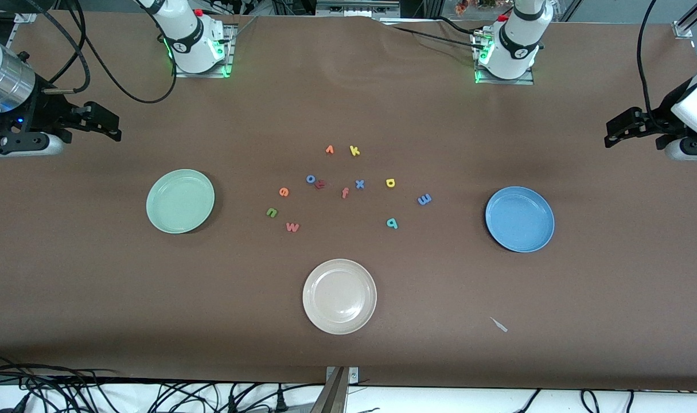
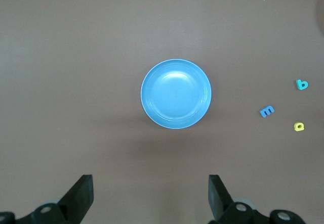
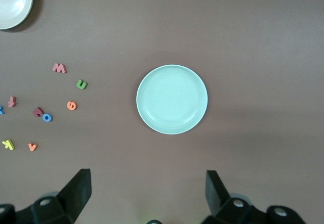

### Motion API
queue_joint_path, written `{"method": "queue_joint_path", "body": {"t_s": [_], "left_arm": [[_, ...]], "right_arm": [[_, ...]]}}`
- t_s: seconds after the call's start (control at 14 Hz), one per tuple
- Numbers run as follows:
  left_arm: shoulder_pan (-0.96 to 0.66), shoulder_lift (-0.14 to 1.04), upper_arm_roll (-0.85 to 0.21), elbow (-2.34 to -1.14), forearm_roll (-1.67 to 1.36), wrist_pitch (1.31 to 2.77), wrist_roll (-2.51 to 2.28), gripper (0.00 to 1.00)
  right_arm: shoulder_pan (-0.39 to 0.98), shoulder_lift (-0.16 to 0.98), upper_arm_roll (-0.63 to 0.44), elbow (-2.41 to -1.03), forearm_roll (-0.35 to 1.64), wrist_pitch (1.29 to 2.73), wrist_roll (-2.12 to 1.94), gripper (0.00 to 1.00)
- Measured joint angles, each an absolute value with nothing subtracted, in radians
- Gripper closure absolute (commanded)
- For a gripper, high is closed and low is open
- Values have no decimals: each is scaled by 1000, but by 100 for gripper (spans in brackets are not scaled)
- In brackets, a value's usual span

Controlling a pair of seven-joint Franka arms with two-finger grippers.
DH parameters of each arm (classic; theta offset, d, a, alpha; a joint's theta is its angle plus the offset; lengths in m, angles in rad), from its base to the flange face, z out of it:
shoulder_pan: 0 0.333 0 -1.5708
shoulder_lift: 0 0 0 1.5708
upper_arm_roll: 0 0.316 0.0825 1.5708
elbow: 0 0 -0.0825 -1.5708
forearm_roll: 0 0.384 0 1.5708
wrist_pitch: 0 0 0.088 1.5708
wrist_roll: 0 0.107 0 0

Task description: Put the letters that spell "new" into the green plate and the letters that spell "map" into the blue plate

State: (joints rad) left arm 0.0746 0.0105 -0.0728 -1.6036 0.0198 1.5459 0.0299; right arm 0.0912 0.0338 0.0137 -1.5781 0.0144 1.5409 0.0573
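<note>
1. Green plate (image 1: pixel 180 201) empty, toward right arm's end; right gripper (image 3: pixel 148 196) hangs above it, jaws wide, holding nothing.
2. Green n (image 1: pixel 272 213), orange e (image 1: pixel 284 192), salmon w (image 1: pixel 292 227) on table at cluster's edge toward green plate.
3. Blue m (image 1: pixel 424 199), yellow a (image 1: pixel 390 183), teal p (image 1: pixel 392 223) toward blue plate (image 1: pixel 520 219).
4. Left gripper (image 2: pixel 151 198) above blue plate, spread wide, empty.
</note>
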Motion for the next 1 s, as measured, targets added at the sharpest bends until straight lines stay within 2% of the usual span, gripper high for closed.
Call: {"method": "queue_joint_path", "body": {"t_s": [1.0], "left_arm": [[75,11,-73,-1606,20,1548,30,0]], "right_arm": [[91,43,12,-1583,9,1519,60,0]]}}
